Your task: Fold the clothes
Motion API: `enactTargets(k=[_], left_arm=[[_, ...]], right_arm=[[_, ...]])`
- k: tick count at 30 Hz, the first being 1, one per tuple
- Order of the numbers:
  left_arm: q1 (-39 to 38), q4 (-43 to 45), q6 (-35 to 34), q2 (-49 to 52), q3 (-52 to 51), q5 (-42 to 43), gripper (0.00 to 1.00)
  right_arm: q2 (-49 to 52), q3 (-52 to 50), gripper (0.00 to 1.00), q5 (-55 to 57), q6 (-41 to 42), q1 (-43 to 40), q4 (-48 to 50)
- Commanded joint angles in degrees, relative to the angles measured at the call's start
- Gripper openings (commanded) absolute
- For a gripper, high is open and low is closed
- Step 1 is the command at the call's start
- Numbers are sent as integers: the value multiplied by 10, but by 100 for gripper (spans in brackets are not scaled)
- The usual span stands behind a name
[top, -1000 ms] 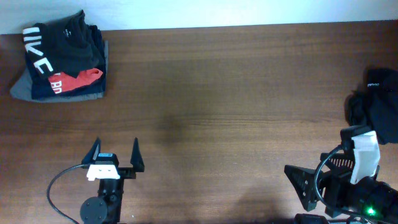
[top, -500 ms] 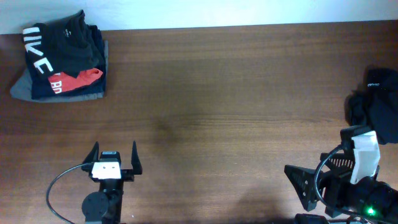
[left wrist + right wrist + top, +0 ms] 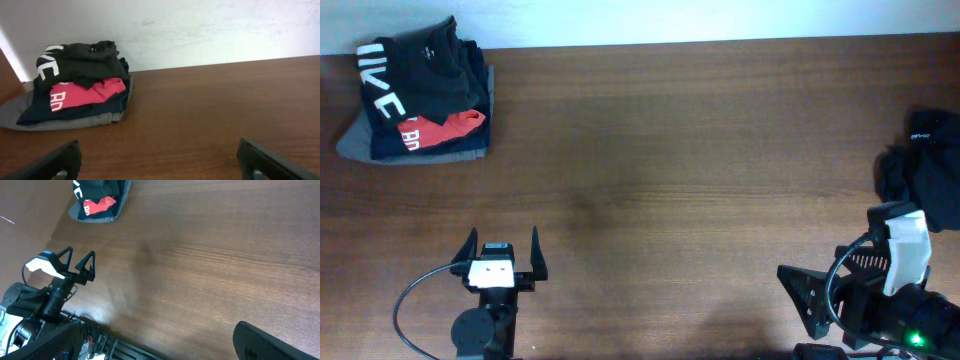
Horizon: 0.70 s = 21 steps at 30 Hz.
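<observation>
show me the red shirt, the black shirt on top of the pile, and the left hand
red shirt (image 3: 90, 92), left wrist view, on its red front right of the lettering
black shirt (image 3: 425, 65), overhead view, on its crumpled middle
left hand (image 3: 505, 238), overhead view, midway between its open fingertips

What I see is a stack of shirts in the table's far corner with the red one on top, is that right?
Not quite: the red shirt is tucked in the middle of the stack, with a black shirt on top. The left wrist view shows it.
</observation>
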Motion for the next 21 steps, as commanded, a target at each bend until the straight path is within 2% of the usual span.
enactTargets(k=[1, 15, 21], left_arm=[[2, -3, 10, -5, -1, 10, 99], [2, -3, 10, -5, -1, 10, 99], [2, -3, 10, -5, -1, 10, 99]], right_arm=[[1, 5, 99, 5, -1, 3, -3], [1, 5, 99, 10, -9, 3, -2], [-41, -29, 99, 128, -8, 3, 43]])
